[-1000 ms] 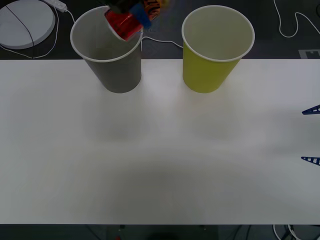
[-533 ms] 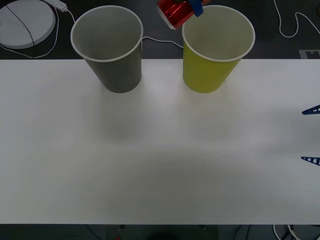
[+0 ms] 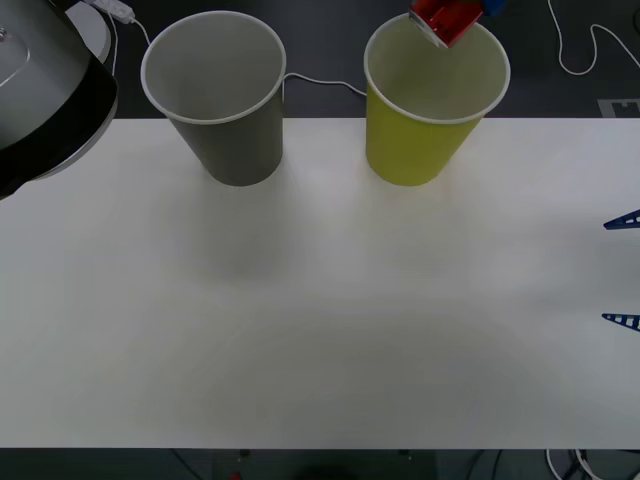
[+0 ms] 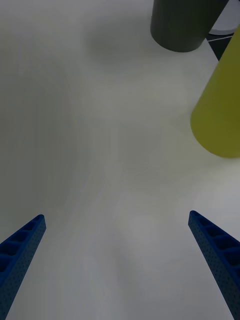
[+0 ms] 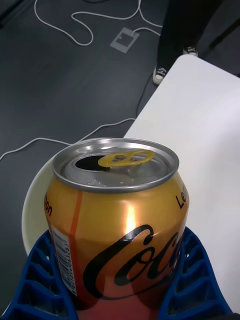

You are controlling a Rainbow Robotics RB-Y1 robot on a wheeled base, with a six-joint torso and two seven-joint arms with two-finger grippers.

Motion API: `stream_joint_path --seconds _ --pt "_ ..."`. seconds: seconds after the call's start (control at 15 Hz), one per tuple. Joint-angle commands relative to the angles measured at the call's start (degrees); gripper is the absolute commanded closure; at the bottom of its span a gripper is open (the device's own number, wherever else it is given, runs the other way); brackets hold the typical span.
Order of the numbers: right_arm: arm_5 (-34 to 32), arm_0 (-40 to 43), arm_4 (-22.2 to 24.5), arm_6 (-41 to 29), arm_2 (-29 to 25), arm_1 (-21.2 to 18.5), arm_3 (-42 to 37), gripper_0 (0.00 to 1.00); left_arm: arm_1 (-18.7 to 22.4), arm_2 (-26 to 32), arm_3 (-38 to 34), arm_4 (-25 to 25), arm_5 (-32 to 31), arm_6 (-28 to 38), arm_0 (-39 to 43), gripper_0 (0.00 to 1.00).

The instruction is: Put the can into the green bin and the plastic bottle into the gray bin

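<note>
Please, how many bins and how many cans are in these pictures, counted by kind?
Bins: 2, the gray bin and the green bin.
Cans: 1, the can, held in the left tool.
Total: 3.

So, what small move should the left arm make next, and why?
Probably lower a little and open. The left gripper holds the can over the far rim of the green bin, so it would likely drop inside. The right gripper waits open at the table's right.
</note>
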Motion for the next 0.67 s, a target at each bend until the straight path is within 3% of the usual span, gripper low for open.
stream_joint_path --seconds 0.07,0.67 --pt "0.00 0.00 0.00 0.00 0.00 0.00 0.00 0.00 -3.12 0.00 4.85 -0.28 4.72 -0.09 -0.79 1.00" --pt "0.00 0.00 0.00 0.00 0.00 0.00 0.00 0.00 -4.96 -0.17 7.75 0.16 5.52 -2.37 -0.88 1.00"
